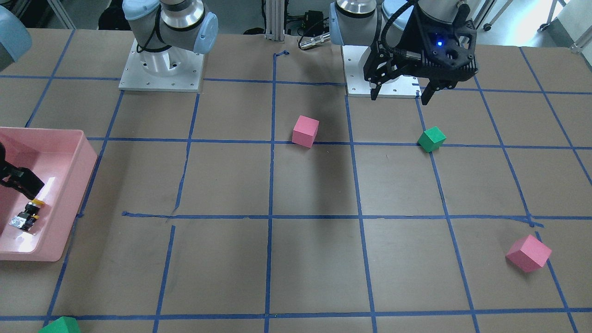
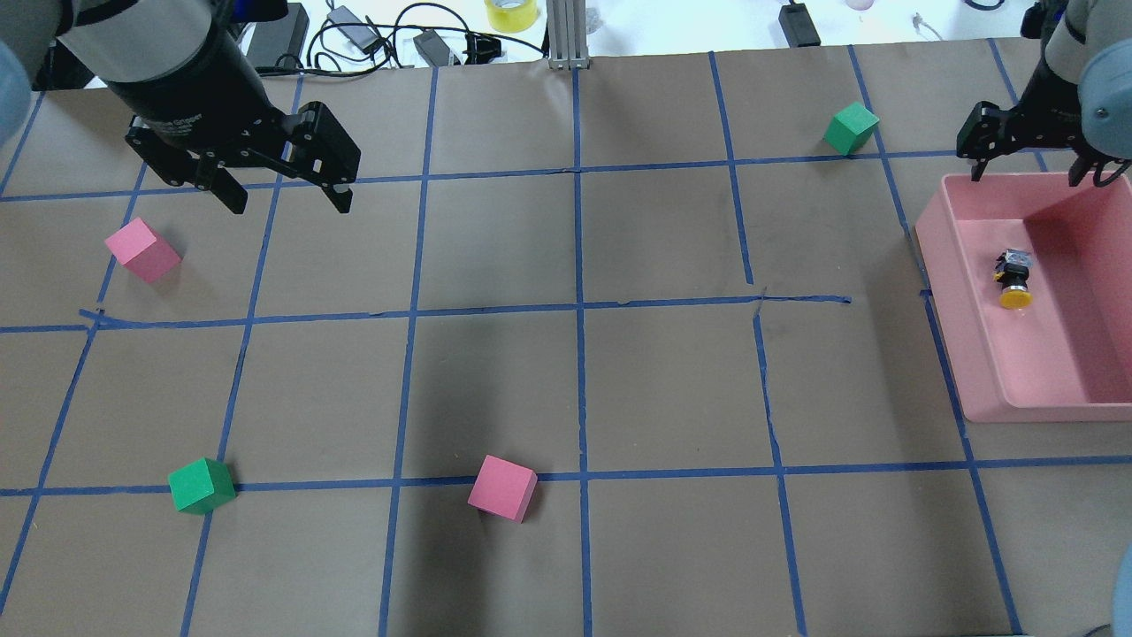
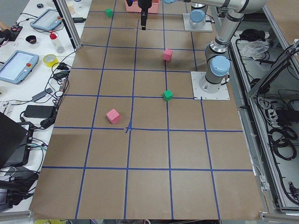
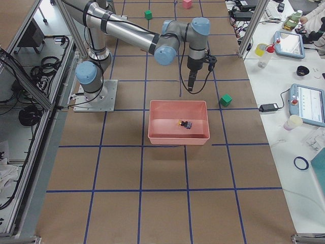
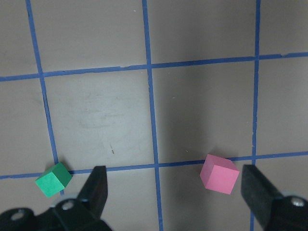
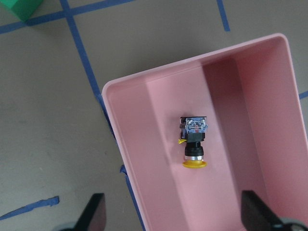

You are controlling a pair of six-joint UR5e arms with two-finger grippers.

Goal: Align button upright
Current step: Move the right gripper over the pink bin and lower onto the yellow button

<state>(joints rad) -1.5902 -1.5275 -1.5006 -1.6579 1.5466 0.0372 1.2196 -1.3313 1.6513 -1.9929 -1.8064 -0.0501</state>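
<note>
Pink tray [image 6: 134, 159] walls enclose the sideways button [image 6: 193, 144]; green cube [image 6: 19, 7] outside.

**Button lying in the tray, gripper above the far rim**

The right gripper [image 4: 191, 84] hangs pointing down over the table [image 4: 152, 173], just beyond the far rim of the tray [image 4: 177, 137]. The button [image 4: 185, 123] lies on the tray floor, its yellow end toward the robot's side. A green cube [image 4: 226, 100] sits near the tray's far corner. Another green cube [image 4: 148, 14] and a pink cube [image 4: 187, 4] lie well apart, at the table's far end.
</note>
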